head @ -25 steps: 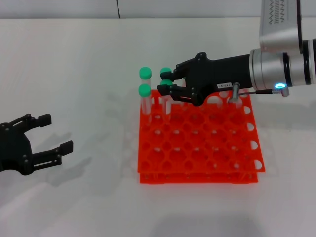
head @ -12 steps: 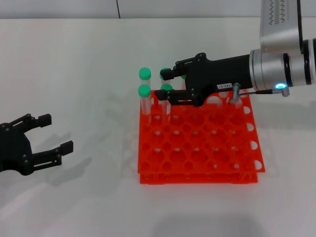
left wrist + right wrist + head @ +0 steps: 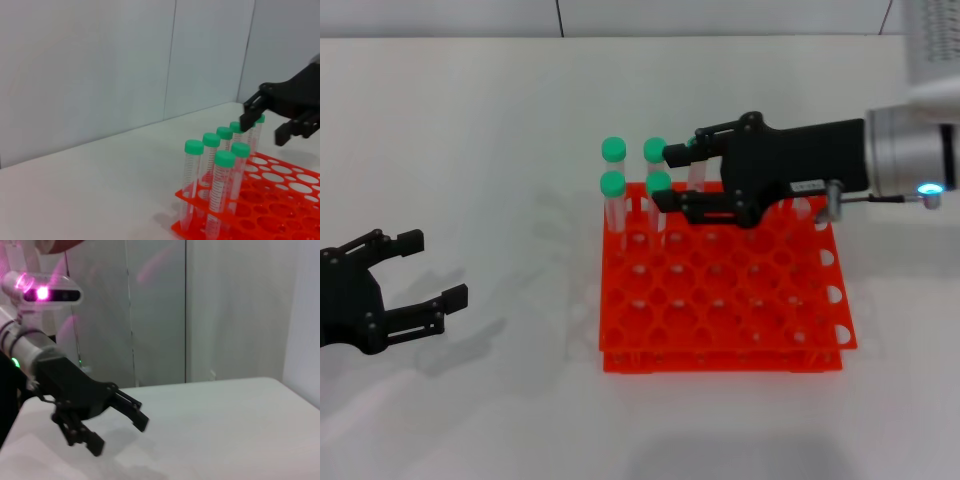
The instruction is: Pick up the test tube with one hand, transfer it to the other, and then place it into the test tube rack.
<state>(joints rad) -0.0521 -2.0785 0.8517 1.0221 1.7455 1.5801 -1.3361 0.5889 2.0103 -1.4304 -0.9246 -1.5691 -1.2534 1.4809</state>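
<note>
The white table is mostly bare. The red rack sits in the middle of it. The R gripper has changed most. A sec ago its fingers were closed on a green-capped tube at the rack's far left corner. Then they let go, and now the gripper has slid back to the right. It hangs just over the rack's back rows, part open, w/ nothing in it. The tube now stands by itself in a hole in the 2nd row from the back, straight up, just past the finger tips. So I think the drop-off is done, and the arm only needs to pull away w/o bumping the caps. The L gripper sits far off at the table's left edge. It has not moved, and it is open and empty too. The rack holds more green-capped tubes, most of them along the back row. The head view shows four caps, plus one tube partly hidden behind the R gripper. The L wrist view shows at least six. The other holes look empty.
</note>
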